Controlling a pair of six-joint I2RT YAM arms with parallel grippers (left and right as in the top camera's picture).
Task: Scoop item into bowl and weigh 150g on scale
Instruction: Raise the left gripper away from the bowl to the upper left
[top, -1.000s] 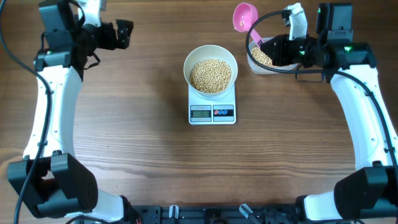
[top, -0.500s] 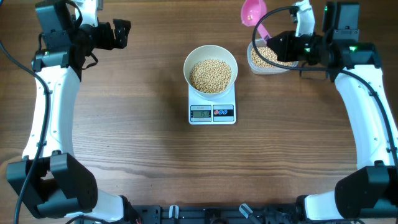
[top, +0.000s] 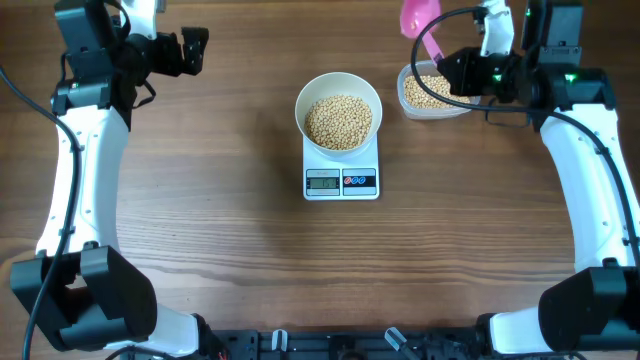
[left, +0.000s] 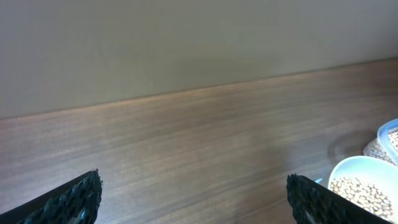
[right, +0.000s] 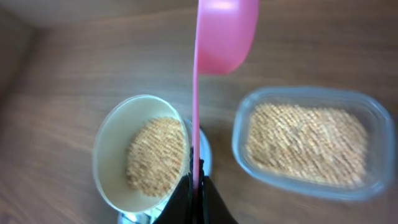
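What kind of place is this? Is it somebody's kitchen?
Probably a robot workbench, not a home kitchen: two white-and-black robot arms stand at a brown wooden table, with a small white digital scale, a round white bowl of tan beans and a clear plastic tub on it.

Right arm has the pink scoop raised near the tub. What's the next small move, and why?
Probably lower the pink scoop, gripped by the right gripper, into the tub: it looks empty, hanging beyond the tub. The scale display is unreadable, so unsure.

Mid table (top: 220, 230), the bowl (top: 339, 82) on the scale (top: 341, 182) obstructs; bare wood surrounds them.
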